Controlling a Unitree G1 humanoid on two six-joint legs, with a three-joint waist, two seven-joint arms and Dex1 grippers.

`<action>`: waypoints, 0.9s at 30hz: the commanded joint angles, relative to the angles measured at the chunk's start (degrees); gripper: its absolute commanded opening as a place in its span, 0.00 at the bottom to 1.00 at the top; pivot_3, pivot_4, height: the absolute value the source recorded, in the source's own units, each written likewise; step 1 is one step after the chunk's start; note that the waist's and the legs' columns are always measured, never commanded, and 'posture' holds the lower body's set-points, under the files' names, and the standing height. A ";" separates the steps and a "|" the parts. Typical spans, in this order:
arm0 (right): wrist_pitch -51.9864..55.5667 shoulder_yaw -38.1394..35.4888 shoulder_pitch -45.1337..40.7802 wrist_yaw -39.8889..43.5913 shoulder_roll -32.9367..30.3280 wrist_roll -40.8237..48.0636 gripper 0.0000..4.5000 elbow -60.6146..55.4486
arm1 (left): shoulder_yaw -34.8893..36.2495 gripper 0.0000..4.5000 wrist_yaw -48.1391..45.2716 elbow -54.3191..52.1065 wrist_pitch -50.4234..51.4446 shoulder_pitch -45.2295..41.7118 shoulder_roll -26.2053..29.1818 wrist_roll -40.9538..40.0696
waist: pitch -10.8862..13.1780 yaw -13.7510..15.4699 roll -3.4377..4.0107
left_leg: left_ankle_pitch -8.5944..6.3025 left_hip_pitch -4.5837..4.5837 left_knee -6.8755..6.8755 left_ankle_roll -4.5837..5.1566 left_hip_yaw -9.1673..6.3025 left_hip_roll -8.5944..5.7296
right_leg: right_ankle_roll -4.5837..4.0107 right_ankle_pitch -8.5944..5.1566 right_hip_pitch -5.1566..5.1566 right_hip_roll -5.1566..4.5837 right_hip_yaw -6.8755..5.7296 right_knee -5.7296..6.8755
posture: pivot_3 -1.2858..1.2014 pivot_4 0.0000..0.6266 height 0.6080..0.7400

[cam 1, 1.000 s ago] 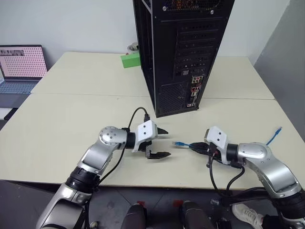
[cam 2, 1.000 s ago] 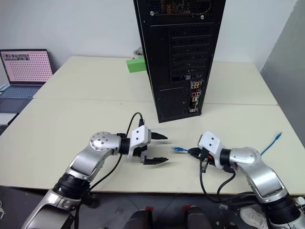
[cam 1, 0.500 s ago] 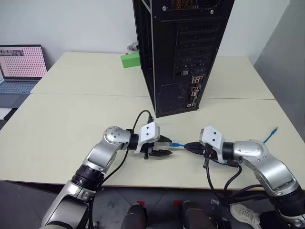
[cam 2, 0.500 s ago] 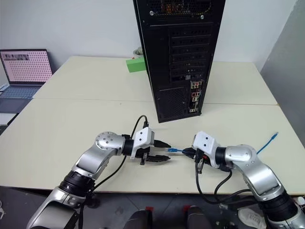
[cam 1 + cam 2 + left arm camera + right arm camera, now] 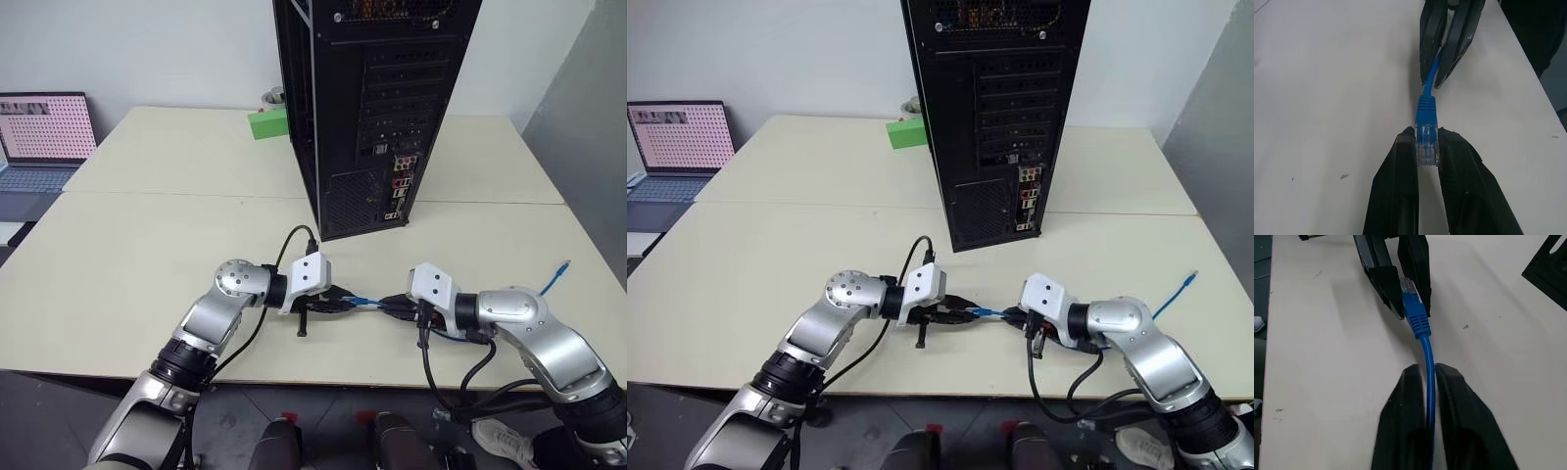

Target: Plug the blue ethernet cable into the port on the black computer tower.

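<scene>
Fingers (image 5: 1400, 186) of your left gripper (image 5: 1426, 142) clamp the clear plug of the blue ethernet cable (image 5: 1426, 110). Your right gripper (image 5: 1429, 374) pinches the cord just behind it, above the table (image 5: 147, 255). You see the black computer tower (image 5: 377, 108) standing beyond, its port cluster (image 5: 400, 186) facing you.

Both arms wear silver-grey rounded shells, a round metal joint cap on the left elbow. White boxy wrist housings sit behind the left gripper (image 5: 331, 303) and right gripper (image 5: 389, 305), each with two glossy black tapering fingers. Black cords loop from both wrists.
</scene>
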 commanded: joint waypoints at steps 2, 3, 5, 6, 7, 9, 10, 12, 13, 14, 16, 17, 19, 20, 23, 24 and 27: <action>0.00 -4.47 -0.02 3.50 -3.61 3.03 0.42 -2.48 | 0.34 0.07 0.86 0.96 -9.22 0.84 -0.49 1.57 | 0.00 0.02 0.00 | 0.00 0.00 0.00 0.00 0.00 0.00 | 0.00 0.00 0.00 0.00 0.00 0.00 | 0.52 0.24 1.00; 1.13 -5.90 0.33 4.24 -4.43 4.56 0.47 -2.82 | 0.63 0.07 1.81 1.49 -12.42 1.11 -0.85 2.17 | 0.00 0.04 0.00 | 0.00 0.00 0.00 0.00 0.00 0.00 | 0.00 0.00 0.00 0.00 0.00 0.00 | 0.52 0.24 1.00; 4.63 -8.73 1.06 4.74 -4.97 8.51 0.59 -3.55 | 1.12 0.07 3.89 2.92 -20.54 1.61 -1.61 3.66 | 0.00 0.09 0.00 | 0.00 0.00 0.00 0.00 0.00 0.00 | 0.00 0.00 0.00 -0.01 0.00 0.00 | 0.52 0.24 1.00; 6.95 -10.13 1.40 4.57 -4.72 10.96 0.64 -4.01 | 1.23 0.07 5.33 3.94 -25.23 1.78 -1.87 4.98 | 0.00 0.11 0.00 | 0.00 -0.01 0.00 0.00 0.00 0.00 | 0.00 0.00 0.00 -0.01 0.00 -0.01 | 0.52 0.24 1.00; 10.43 -11.95 1.62 4.00 -3.80 14.64 0.69 -4.66 | 0.87 0.07 6.41 5.30 -31.26 1.97 -1.79 6.78 | 0.00 0.10 0.00 | 0.00 -0.01 0.00 0.00 0.00 0.00 | 0.00 0.00 0.01 -0.01 0.00 -0.01 | 0.52 0.24 1.00; 16.19 -14.82 1.76 2.32 -1.70 20.61 0.78 -5.59 | 0.73 0.07 9.88 8.08 -41.64 2.16 -2.03 10.29 | 0.00 0.06 0.00 | 0.00 0.00 0.00 0.00 -0.02 0.00 | 0.00 0.01 0.01 -0.01 0.00 -0.01 | 0.52 0.24 1.00; 18.55 -15.64 1.71 1.40 -0.67 22.90 0.83 -6.01 | 0.74 0.07 11.60 9.72 -46.67 2.12 -2.13 11.86 | -0.01 0.04 0.01 | 0.00 0.01 0.00 0.00 -0.02 0.01 | -0.01 0.02 0.01 -0.01 0.01 0.00 | 0.52 0.24 1.00; 22.76 -16.82 1.44 -0.83 1.72 27.09 0.89 -6.47 | 0.98 0.07 15.74 12.97 -57.13 1.67 -2.15 15.64 | -0.01 0.08 0.01 | 0.00 0.01 0.00 0.00 -0.02 0.01 | 0.00 0.03 0.03 -0.01 0.01 0.02 | 0.52 0.24 1.00; 24.04 -16.95 1.31 -1.85 2.63 28.17 0.89 -6.70 | 1.21 0.07 17.69 14.34 -60.89 1.34 -2.22 17.14 | -0.01 0.09 0.01 | 0.00 0.02 0.01 0.00 -0.01 0.01 | 0.00 0.03 0.04 -0.01 0.02 0.02 | 0.52 0.24 1.00; 25.16 -16.93 1.22 -3.01 3.65 29.14 0.89 -6.77 | 1.65 0.07 19.83 15.36 -64.09 0.96 -2.31 18.84 | -0.01 0.15 0.01 | 0.00 0.02 0.01 0.00 -0.01 0.01 | 0.01 0.03 0.04 -0.01 0.02 0.01 | 0.52 0.24 1.00; 26.98 -16.98 1.03 -4.82 5.31 31.09 0.89 -6.82 | 2.52 0.07 23.65 16.93 -68.79 0.18 -2.38 21.96 | -0.01 0.15 0.01 | 0.00 0.01 0.01 0.00 -0.02 0.00 | 0.02 0.03 0.04 -0.02 0.01 0.00 | 0.52 0.24 1.00; 27.82 -17.10 0.89 -5.55 5.97 32.00 0.89 -6.83 | 2.77 0.07 25.31 17.69 -70.49 -0.23 -2.35 23.17 | -0.01 0.17 0.00 | 0.00 0.01 0.01 0.00 -0.01 0.00 | 0.02 0.04 0.04 -0.02 0.01 0.00 | 0.52 0.24 1.00; 29.01 -17.15 0.54 -6.79 7.00 33.37 0.89 -6.77 | 3.12 0.07 28.43 19.08 -73.03 -1.13 -2.28 25.26 | -0.01 0.21 0.00 | 0.00 -0.01 0.02 0.00 -0.02 0.00 | 0.04 0.04 0.04 -0.02 0.01 0.00 | 0.52 0.24 1.00; 29.49 -17.07 0.31 -7.31 7.38 33.95 0.89 -6.66 | 3.20 0.07 29.92 19.72 -73.84 -1.63 -2.21 26.23 | -0.01 0.21 0.01 | 0.00 -0.01 0.02 0.00 -0.01 -0.01 | 0.05 0.05 0.04 -0.02 0.01 0.00 | 0.52 0.24 1.00; 30.49 -16.22 -0.41 -8.72 8.84 35.24 0.89 -6.28 | 3.22 0.07 33.38 21.04 -75.61 -2.87 -1.87 28.95 | -0.01 0.18 0.01 | 0.00 0.00 0.02 0.00 -0.02 -0.01 | 0.06 0.05 0.04 -0.02 0.00 0.01 | 0.52 0.24 1.00; 30.63 -15.99 -0.56 -9.07 9.13 35.45 0.89 -6.22 | 3.08 0.07 34.20 21.33 -75.88 -3.09 -1.73 29.59 | -0.01 0.15 0.01 | 0.00 0.00 0.01 0.00 -0.02 -0.01 | 0.06 0.05 0.04 -0.01 0.00 0.01 | 0.52 0.24 1.00; 30.73 -15.79 -1.14 -9.89 9.85 36.02 0.80 -5.86 | 2.48 0.07 36.25 21.99 -76.56 -3.60 -1.33 31.04 | -0.01 0.08 0.02 | 0.00 0.00 0.01 0.00 -0.02 -0.01 | 0.06 0.05 0.04 -0.01 -0.01 0.02 | 0.52 0.24 1.00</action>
